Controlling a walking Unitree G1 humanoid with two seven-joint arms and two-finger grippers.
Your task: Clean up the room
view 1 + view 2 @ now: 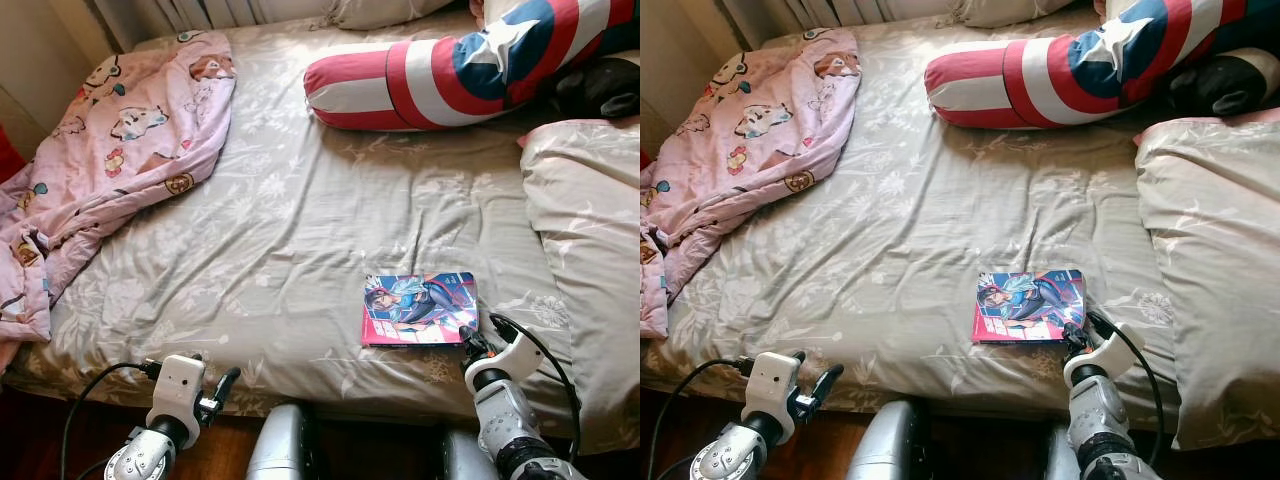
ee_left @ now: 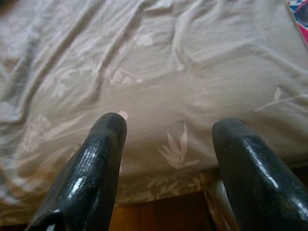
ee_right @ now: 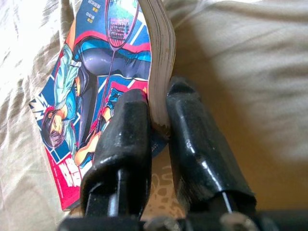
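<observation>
A colourful comic book (image 1: pixel 419 307) lies flat on the beige bed sheet (image 1: pixel 290 250) near the bed's front edge. My right gripper (image 1: pixel 467 345) is at the book's near right corner, and in the right wrist view its two black fingers (image 3: pixel 125 139) are shut on the corner of the comic book (image 3: pixel 103 72), one over the cover and one under the pages. My left gripper (image 1: pixel 222 388) hangs at the bed's front edge on the left, and its fingers (image 2: pixel 96 163) stand wide open over the bare sheet with nothing between them.
A crumpled pink cartoon blanket (image 1: pixel 110 150) covers the bed's left side. A red, white and blue bolster (image 1: pixel 440 75) lies at the back, with a dark item (image 1: pixel 600 90) beside it. A beige pillow (image 1: pixel 590 230) fills the right side. Wooden floor (image 1: pixel 40 430) shows below.
</observation>
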